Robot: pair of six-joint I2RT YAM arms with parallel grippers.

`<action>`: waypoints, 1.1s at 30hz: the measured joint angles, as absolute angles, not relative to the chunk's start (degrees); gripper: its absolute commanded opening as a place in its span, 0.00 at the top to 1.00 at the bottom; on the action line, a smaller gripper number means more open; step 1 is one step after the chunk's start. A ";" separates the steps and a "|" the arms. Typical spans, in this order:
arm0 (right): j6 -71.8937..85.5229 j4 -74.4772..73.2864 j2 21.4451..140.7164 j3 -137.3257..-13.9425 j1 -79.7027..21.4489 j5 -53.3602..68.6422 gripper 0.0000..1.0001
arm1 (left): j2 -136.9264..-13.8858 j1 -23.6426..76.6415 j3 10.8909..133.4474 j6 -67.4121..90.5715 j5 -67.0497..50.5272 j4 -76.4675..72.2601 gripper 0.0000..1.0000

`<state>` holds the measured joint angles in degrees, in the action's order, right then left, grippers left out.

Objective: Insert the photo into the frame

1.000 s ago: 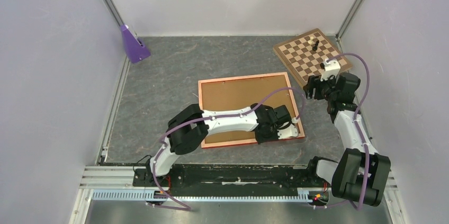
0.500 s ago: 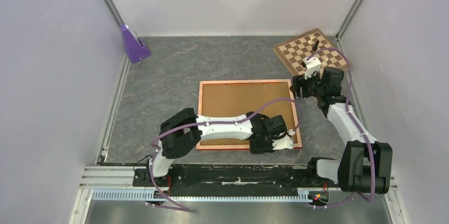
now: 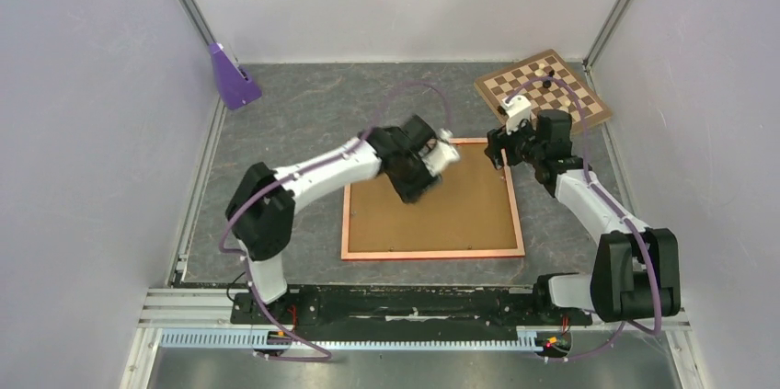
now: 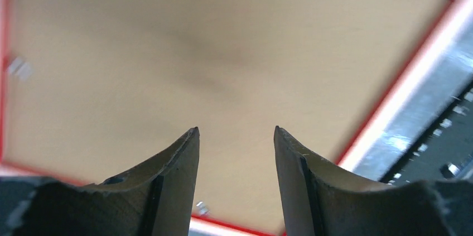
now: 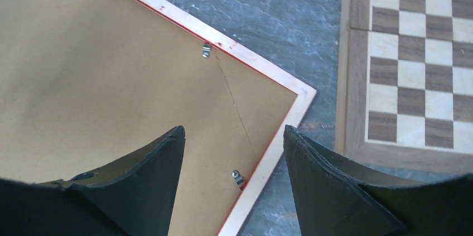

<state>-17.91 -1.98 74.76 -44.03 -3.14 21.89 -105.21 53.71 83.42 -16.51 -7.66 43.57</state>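
**Q:** Top external view, left to right, what's there?

**A:** My left gripper [image 4: 235, 130] hovers over the frame [image 3: 428, 253], jaws apart and empty. The frame lies flat on the table [image 3: 276, 131], brown backing board [image 3: 460, 214] up. My right gripper [image 5: 234, 130], also released, hangs above its far right corner, near the chessboard [image 5: 418, 52].

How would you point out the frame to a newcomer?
Start at the grey table. In its middle lies the frame: a thin orange-red border around plain brown backing. The chessboard at far right is checkered instead.
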 measured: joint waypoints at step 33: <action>-32.93 -1.93 95.33 -59.53 -44.36 19.70 0.36 | -118.21 17.96 88.14 -0.47 -8.14 44.12 0.77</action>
<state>-32.93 -1.93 95.33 -59.53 -44.36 19.70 -118.21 17.96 88.14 -0.47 -8.14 44.12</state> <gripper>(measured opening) 0.653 0.302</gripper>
